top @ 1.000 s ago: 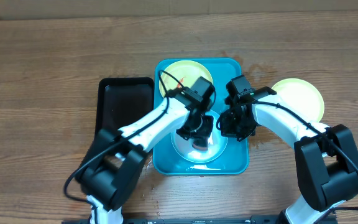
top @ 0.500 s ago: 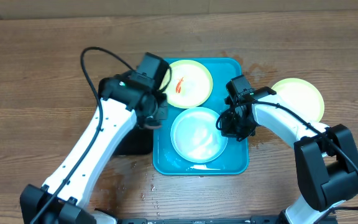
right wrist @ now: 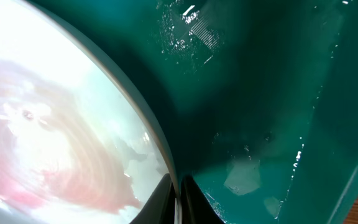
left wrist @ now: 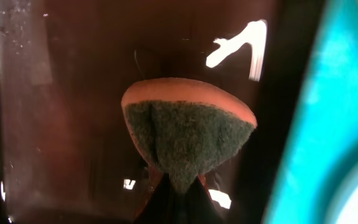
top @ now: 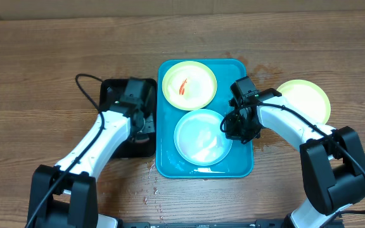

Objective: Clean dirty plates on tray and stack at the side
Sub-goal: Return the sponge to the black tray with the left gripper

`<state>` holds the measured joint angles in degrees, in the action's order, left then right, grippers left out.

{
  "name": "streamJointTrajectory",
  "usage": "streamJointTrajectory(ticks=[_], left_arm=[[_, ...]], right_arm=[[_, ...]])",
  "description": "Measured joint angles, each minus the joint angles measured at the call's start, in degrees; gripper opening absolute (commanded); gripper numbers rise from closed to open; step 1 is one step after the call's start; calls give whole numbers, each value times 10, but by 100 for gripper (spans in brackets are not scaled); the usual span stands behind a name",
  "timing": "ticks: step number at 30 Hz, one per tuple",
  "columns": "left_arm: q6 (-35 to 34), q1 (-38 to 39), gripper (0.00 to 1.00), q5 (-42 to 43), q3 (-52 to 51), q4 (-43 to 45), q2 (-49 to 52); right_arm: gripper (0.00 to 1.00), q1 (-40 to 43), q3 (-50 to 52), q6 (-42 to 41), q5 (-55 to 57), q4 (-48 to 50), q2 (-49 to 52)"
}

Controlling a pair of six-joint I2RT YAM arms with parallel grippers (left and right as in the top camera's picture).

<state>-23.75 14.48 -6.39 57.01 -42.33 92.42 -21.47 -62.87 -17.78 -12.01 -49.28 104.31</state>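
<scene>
The left gripper (left wrist: 174, 198) is clamped on the narrow end of a sponge (left wrist: 188, 140), whose green scouring face is turned to the camera, low over the black tray (top: 114, 95). Its arm is stretched forward from the near left and bent inward at the wrist. The right gripper (right wrist: 178, 194) is pinched together on the right rim of the pale plate (top: 198, 136), which lies in the near half of the teal tray (top: 244, 166) under a pinkish film. That arm is folded at the elbow and reaches leftward. The smeared yellow-green plate (top: 192, 85) is set in the tray's far half. The other yellow-green plate (top: 306, 100) rests on the table (top: 43, 57), right of the tray
</scene>
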Motion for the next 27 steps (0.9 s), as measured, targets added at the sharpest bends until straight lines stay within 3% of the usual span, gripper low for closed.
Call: streamJointTrajectory(ticks=[10, 13, 16, 20, 27], left_arm=[[56, -68, 4, 22, -8, 8, 54], [64, -71, 4, 29, -7, 12, 74], [66, -71, 4, 34, -6, 9, 75], [66, -73, 4, 48, 4, -10, 69], [59, -72, 4, 76, 50, -59, -28]], right_arm=[[8, 0, 0, 0, 0, 1, 0], [33, 0, 0, -5, 0, 2, 0], [44, 0, 0, -4, 2, 1, 0], [45, 0, 0, -2, 3, 0, 0], [34, 0, 3, -2, 3, 18, 0]])
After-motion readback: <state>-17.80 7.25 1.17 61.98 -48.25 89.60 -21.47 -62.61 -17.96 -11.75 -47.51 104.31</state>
